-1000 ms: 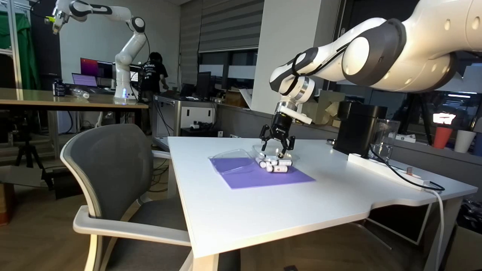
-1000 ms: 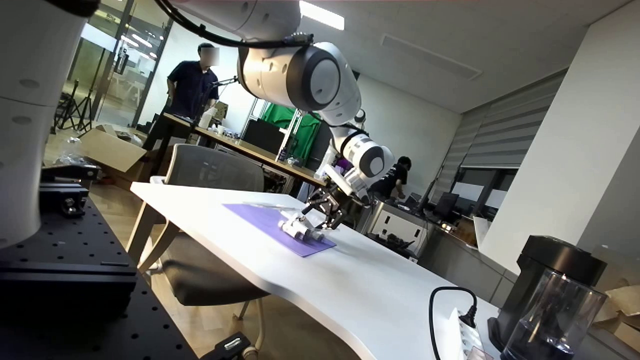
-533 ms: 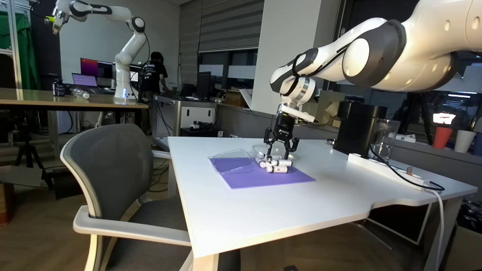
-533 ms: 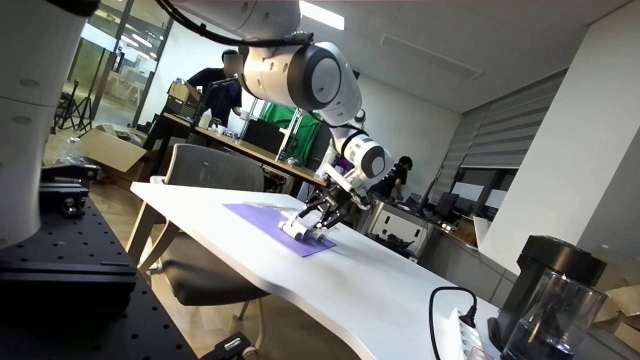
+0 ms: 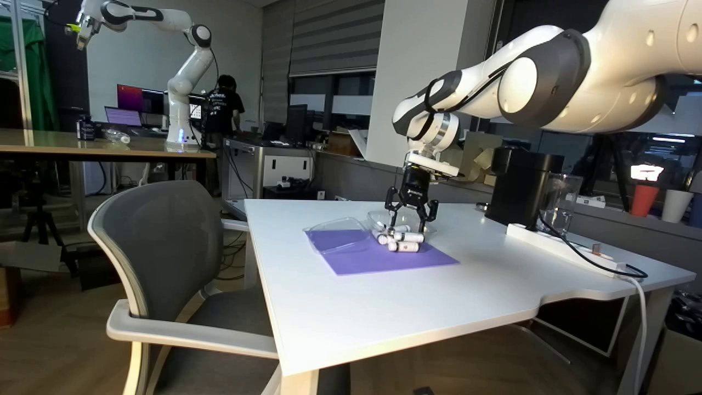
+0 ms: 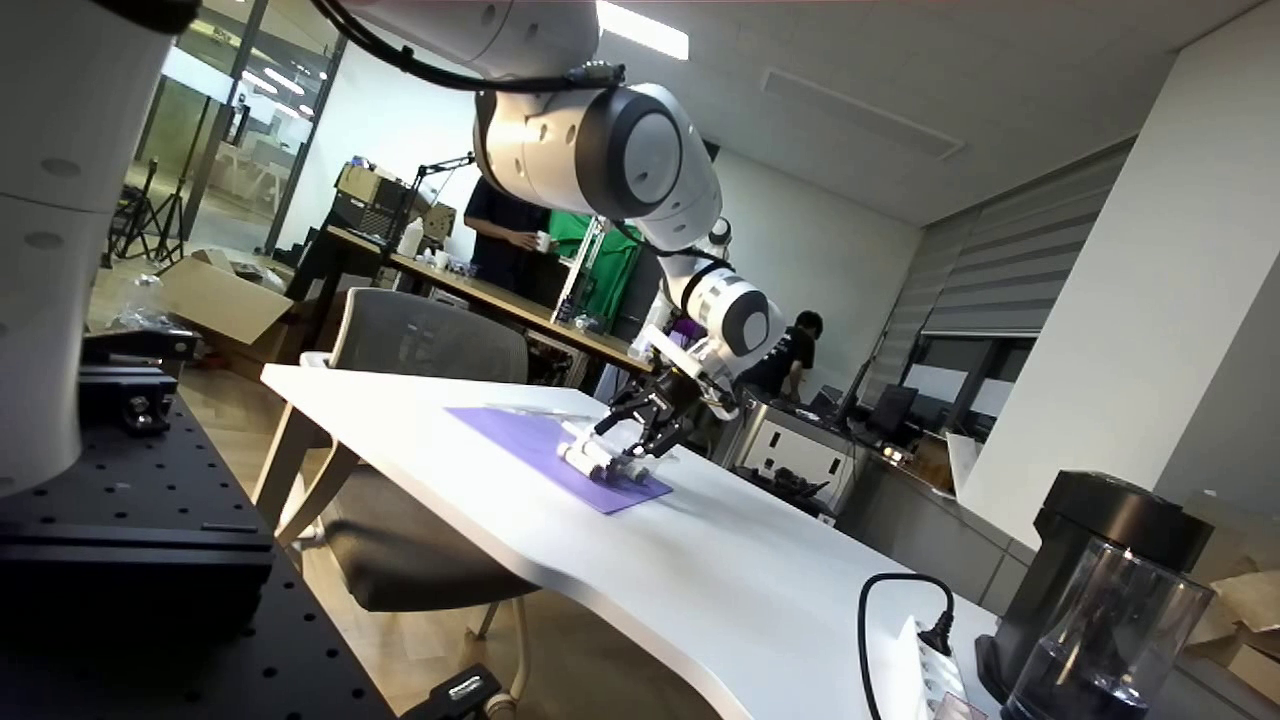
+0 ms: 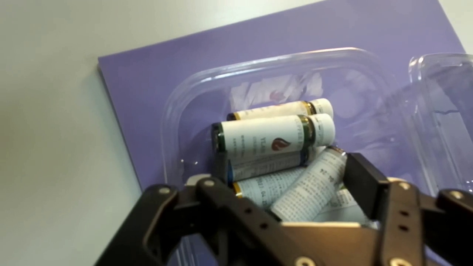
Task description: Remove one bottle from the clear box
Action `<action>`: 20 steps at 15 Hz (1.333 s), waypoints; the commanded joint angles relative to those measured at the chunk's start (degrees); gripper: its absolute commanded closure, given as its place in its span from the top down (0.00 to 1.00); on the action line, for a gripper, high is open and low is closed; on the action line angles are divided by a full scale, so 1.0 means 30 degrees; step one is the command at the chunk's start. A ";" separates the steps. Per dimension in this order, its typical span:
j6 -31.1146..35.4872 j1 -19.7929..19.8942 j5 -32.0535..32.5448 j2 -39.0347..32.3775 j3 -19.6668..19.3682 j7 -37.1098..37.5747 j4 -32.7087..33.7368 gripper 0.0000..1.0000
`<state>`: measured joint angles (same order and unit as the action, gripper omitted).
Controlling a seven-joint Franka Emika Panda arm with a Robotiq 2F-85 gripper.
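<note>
The clear box (image 7: pixel 258 65) lies on a purple mat and holds several small white-labelled bottles, seen best in the wrist view. A bottle with a red flame mark (image 7: pixel 258 137) lies on its side near the top of the pile. Another bottle (image 7: pixel 312 186) lies slanted across others, beside the right finger. The bottles also show in both exterior views (image 5: pixel 405 247) (image 6: pixel 592 462). My gripper (image 7: pixel 286 168) is open, pointing down with its fingertips low over the bottles, as both exterior views show (image 5: pixel 407 229) (image 6: pixel 620 442). The fingers hide part of the pile and the box's near side.
A clear lid-like plastic piece (image 5: pixel 337 236) lies beside the box on the purple mat (image 5: pixel 362 266). A black machine with a clear tank (image 5: pixel 518 189) and a white power strip (image 5: pixel 565 249) stand on the white table (image 5: pixel 428 296). A chair (image 5: pixel 164 263) stands at the table's edge.
My gripper has turned and shifted a little. One bottle has shifted slightly. A person in the background has walked along the far table.
</note>
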<state>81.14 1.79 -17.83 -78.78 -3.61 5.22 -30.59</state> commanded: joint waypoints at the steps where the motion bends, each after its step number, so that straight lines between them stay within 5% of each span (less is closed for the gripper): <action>1: 0.0196 -0.0258 0.0364 -0.0289 -0.0282 0.0566 0.0853 0.50; 2: 0.0464 -0.0318 0.0412 -0.0340 -0.0316 0.0467 0.0903 0.88; 6: 0.2096 -0.0654 0.0894 -0.0497 -0.0599 0.0158 0.0970 1.00; 9: 0.3543 -0.0987 0.1337 -0.0592 -0.0942 0.0244 0.0932 1.00; 11: 0.3786 -0.1144 0.1480 -0.0541 -0.0987 0.0246 0.0782 0.75; 20: 0.2264 -0.1018 0.1186 -0.0248 -0.1008 0.0737 0.0500 0.13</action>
<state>90.93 -1.37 -14.40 -79.26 -6.49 5.22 -30.16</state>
